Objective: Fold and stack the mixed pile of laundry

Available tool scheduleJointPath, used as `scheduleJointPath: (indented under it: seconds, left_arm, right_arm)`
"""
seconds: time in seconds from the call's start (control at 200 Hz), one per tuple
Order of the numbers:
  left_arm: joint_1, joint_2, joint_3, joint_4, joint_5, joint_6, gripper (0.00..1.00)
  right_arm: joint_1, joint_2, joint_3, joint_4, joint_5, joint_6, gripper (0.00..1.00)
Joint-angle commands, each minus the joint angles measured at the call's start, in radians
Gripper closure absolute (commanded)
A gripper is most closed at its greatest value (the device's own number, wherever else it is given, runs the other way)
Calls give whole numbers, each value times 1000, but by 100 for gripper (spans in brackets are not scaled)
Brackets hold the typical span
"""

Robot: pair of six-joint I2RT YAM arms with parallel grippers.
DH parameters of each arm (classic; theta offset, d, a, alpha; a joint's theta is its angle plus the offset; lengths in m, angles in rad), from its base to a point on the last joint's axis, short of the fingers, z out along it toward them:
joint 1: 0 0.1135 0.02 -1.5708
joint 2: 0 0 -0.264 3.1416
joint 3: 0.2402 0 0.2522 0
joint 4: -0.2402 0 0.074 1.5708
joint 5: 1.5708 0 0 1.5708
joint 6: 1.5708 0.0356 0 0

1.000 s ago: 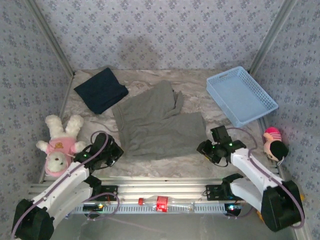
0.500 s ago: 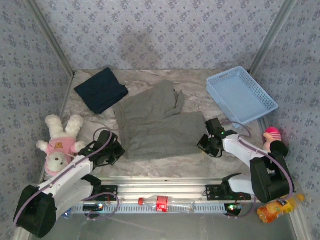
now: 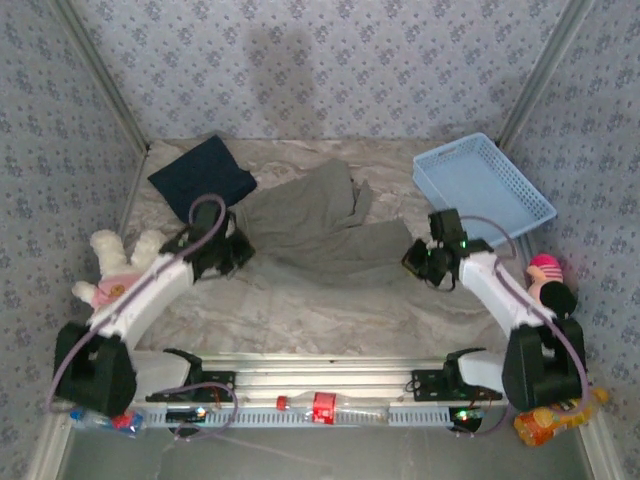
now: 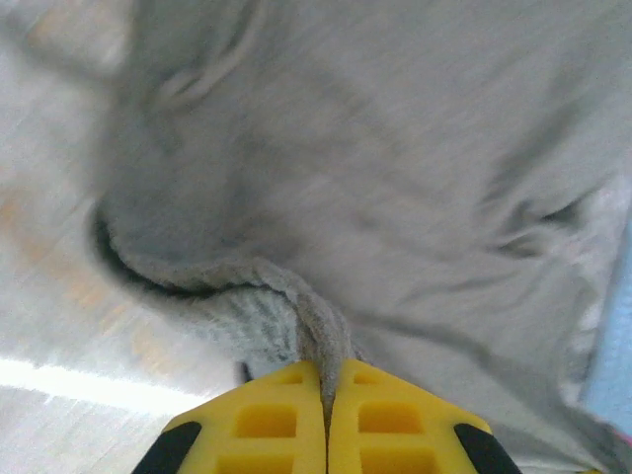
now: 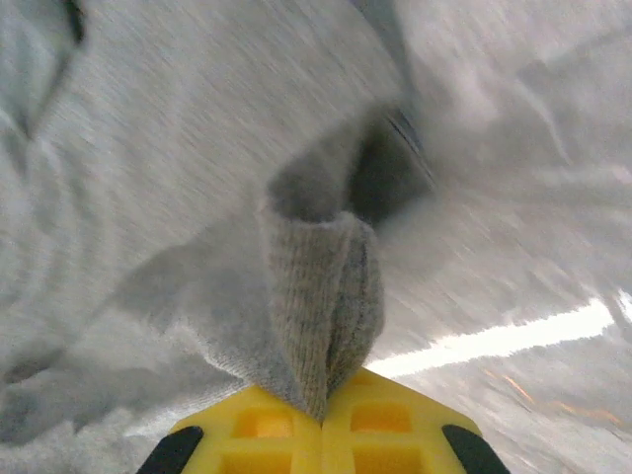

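Our left hand (image 4: 326,380) is clamped tight, yellow fingers pressed together on a thick fold of the grey-olive garment (image 4: 395,148), the hem bunched right at the tips. From above, we find that hand at the garment's near left corner.

Over to our right hand (image 5: 321,395): same story, pinched hard on a ribbed edge of that same garment, the cloth standing up between its fingers. From above, it sits at the near right corner.

Between the two hands the garment's near edge runs across the middle of the desk (image 3: 330,310), and the rest lies rumpled and creased towards the back wall.

Further out, the navy T-shirt (image 3: 203,178) lies folded flat at the far left of the desk, near the grey-olive garment's left side; we cannot tell whether they touch. The light blue basket (image 3: 440,155) sits at the far right, apart from the cloth. A white plush toy (image 3: 118,265) lies at the desk's left edge, beside our left arm.
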Motion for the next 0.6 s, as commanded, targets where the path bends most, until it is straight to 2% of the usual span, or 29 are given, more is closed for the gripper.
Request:
scheduleJointPath:
  seconds: [0.0,0.125,0.2,0.33,0.395,0.46,0.535,0.595]
  left_arm:
    - [49,173,288,4,57,132,100]
    - [122,396,679,-22,169,146,100]
    - [143,501,985,-57,236,176,100]
    - [143,624,1492,-164,261,243,100]
    - [143,672,1703,-240,269,274,100]
    - [140,690,1815,-287,275,298,100]
    - [125,663,1796,-334,265,340,100]
    - [96,615,1683,-367,240,394,100]
  right_arm:
    - [-44,165,295,51,-106,-118,100]
    - [-82,369,758,60,-227,-140,100]
    - [-97,442,1017,102,-283,-119,100]
    - [-143,496,1295,247,-398,-17,100]
    - [-167,498,1355,308,-456,19,100]
    - [-176,474,1351,300,-481,-2,100]
    - [-173,398,1227,288,-488,-48,100]
    - [-169,320,1054,306,-485,-75,100]
